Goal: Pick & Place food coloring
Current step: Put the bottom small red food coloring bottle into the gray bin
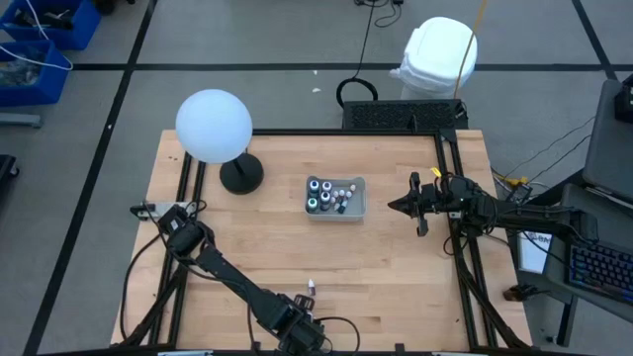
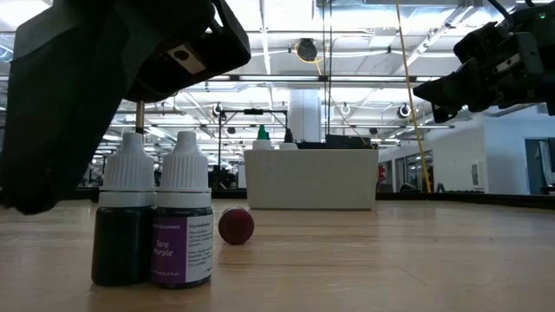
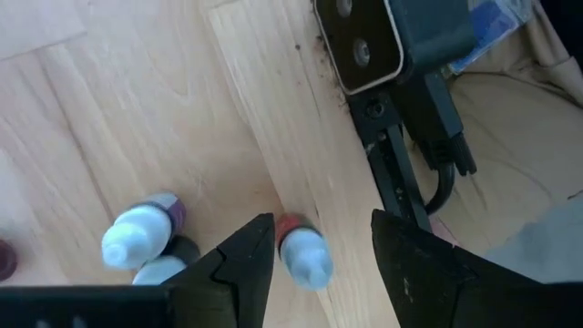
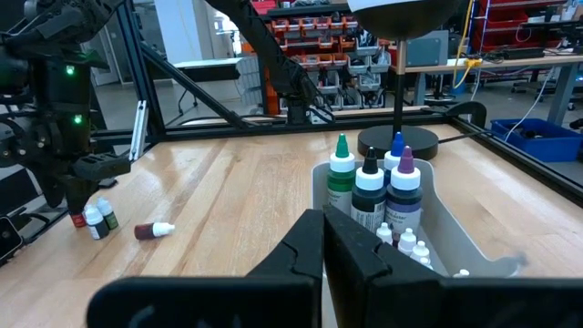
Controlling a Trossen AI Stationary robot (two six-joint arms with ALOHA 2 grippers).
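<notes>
High view, done: several food coloring bottles (image 1: 327,193) stand in the grey tray (image 1: 360,206) mid-table.
Left: three vials (image 1: 311,288) remain by the near edge, a fourth lies farther in.
Left gripper (image 3: 314,260): spread around a red vial (image 3: 302,253).
Right gripper (image 1: 395,207): closed, empty, beside tray.

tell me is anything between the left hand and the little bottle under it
Nothing visible. The left hand hangs open straight over the red-banded vial, which shows in the gap between its fingers. Two more vials stand off to one side, clear of it.
</notes>
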